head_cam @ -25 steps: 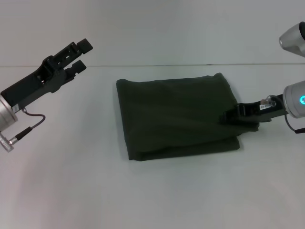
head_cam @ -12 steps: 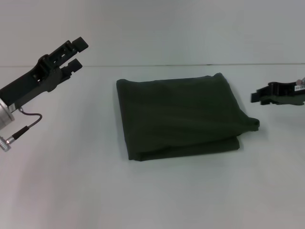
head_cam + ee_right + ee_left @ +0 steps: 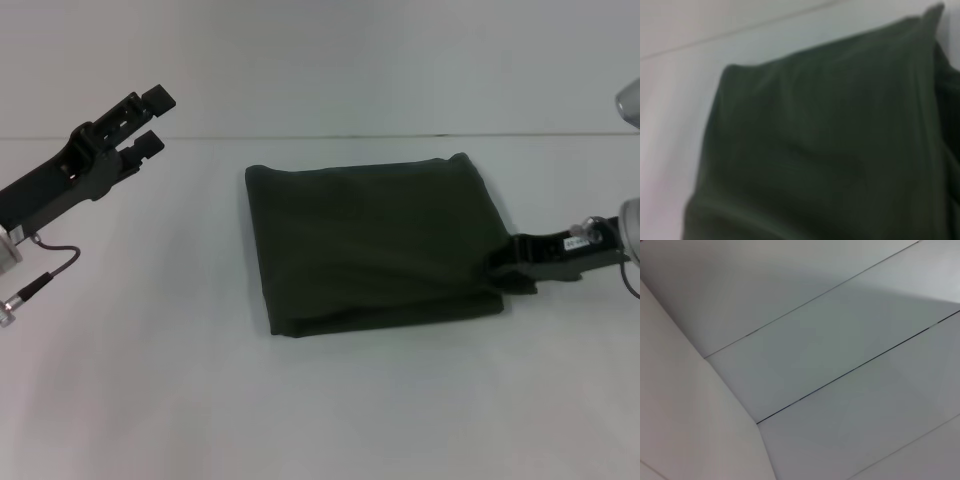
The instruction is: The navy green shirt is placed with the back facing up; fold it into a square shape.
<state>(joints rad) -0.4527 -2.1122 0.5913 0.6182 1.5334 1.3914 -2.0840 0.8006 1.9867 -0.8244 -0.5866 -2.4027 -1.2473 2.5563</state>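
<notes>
Navy green shirt (image 3: 375,245) folded square, right gripper (image 3: 498,270) at its edge (grip unclear), left gripper (image 3: 150,120) parted, empty.

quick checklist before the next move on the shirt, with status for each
1. Shirt folded into a rough square on the table: ok.
2. Edges tidy: not ok, the corner near the right tool bulges out past the lower layer.
3. Right tool at that corner, touching the cloth: ok.
4. Right tool's grip on the cloth: cannot tell.
5. Left tool raised, well off the shirt: ok.
6. Left tool open with nothing in it: ok.
</notes>
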